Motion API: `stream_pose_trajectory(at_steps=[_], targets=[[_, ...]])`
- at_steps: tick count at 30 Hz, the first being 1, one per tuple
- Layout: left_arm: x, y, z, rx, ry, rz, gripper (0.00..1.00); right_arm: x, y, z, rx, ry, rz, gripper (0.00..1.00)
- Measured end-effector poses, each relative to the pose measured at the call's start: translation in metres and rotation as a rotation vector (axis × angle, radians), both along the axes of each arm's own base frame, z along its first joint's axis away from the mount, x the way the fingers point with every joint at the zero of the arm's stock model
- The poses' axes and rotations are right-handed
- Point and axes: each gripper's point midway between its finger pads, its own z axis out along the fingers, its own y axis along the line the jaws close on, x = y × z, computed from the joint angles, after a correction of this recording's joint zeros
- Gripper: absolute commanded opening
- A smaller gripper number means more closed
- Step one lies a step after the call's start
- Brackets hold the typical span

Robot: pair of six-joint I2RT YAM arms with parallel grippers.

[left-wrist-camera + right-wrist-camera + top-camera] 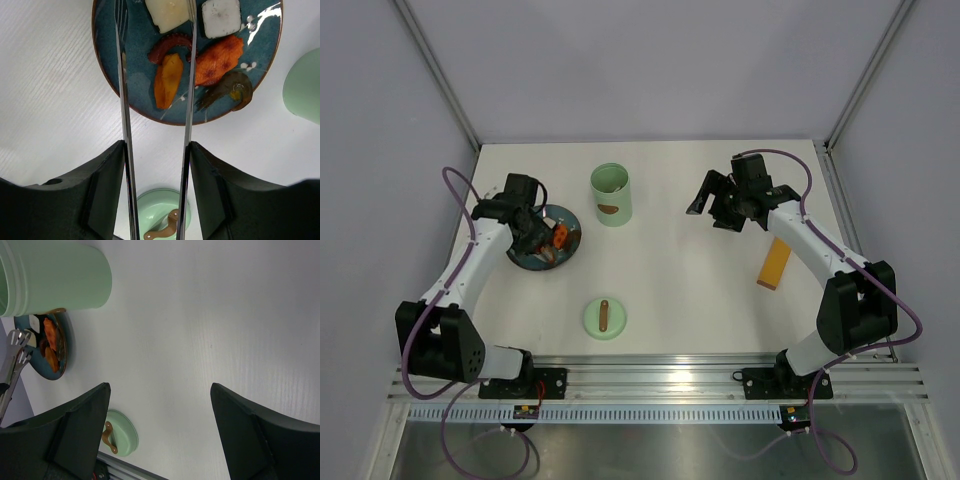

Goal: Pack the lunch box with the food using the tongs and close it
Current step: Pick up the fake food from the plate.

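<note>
A dark blue plate (140, 85) sits just to the left of the lunch box (611, 195). On the plate lies the food (168, 80): two orange pieces, a red-brown curl, a dark piece and two white squares. None of the food is lifted.

The left gripper (156, 200) hangs over the plate, on the left of the lunch box. Its two fingers press on the tongs (123, 100) from both sides and hold them. The two silver arms stand apart, with their tips over the food. One orange piece lies between the arms.

The lunch box stands upright on the white table (700, 300) with its top off. What is inside it cannot be made out. Its green lid (604, 318) lies flat on the table, well apart from the lunch box on the near side, with the brown handle up.

The right gripper (710, 210) hangs in the air to the right of the lunch box. Its fingers are spread wide with nothing between them. Farther right of the lunch box, a flat orange-yellow strip (774, 262) lies on the table, partly under the right arm.
</note>
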Motion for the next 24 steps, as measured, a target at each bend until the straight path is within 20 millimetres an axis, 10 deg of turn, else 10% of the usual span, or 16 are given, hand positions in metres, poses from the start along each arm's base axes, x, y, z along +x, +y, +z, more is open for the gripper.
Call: stream_pose_trajectory(at_steps=[24], targets=[[0.012, -0.01, -0.019, -0.011, 0.039, 0.01, 0.54, 0.0, 0.001, -0.001, 0.002, 0.003, 0.003, 0.89]])
